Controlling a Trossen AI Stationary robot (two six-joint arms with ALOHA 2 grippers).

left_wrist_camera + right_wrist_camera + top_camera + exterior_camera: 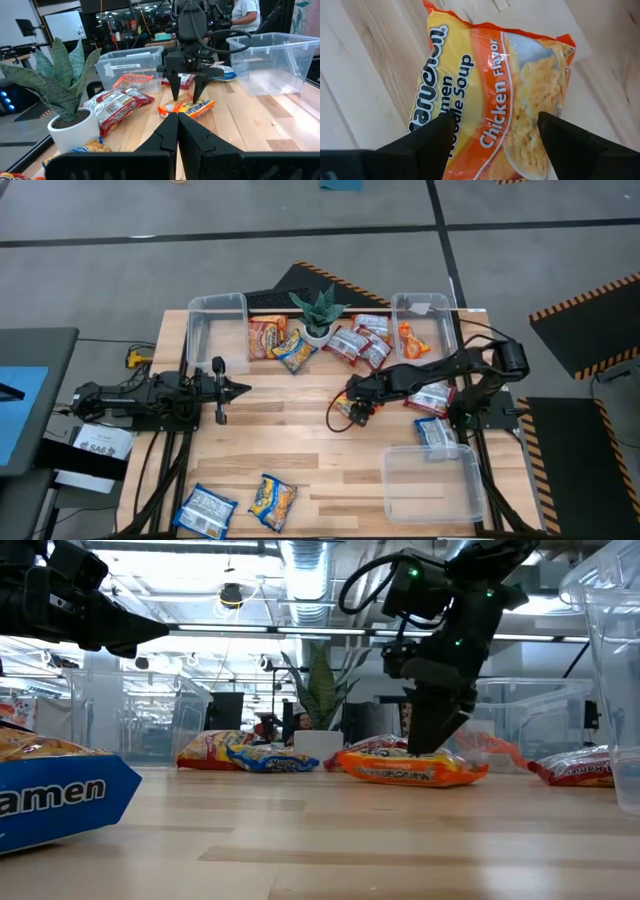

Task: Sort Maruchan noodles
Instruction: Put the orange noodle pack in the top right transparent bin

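An orange Maruchan chicken packet (490, 85) lies flat on the wooden table near its middle (347, 409). My right gripper (495, 120) is open and points down over it, one finger over each side of the packet's middle. This also shows in the left wrist view (186, 97) and the low view (432, 740). My left gripper (243, 388) is shut and empty. It hovers above the table's left part, pointing toward the right arm. My right gripper's fingertips (445, 122) stand at the top face of the orange packet (410, 768), coming from above. I cannot tell whether they touch it. The packet lies flat on the table.
A potted plant (318, 315) stands at the far middle, with more packets around it (293, 350) (350, 343). Clear bins stand at the far left (217, 330), far right (425, 320) and near right (432, 480). Two packets lie at the near left edge (205, 508) (272, 500), others under the right arm (437, 430).
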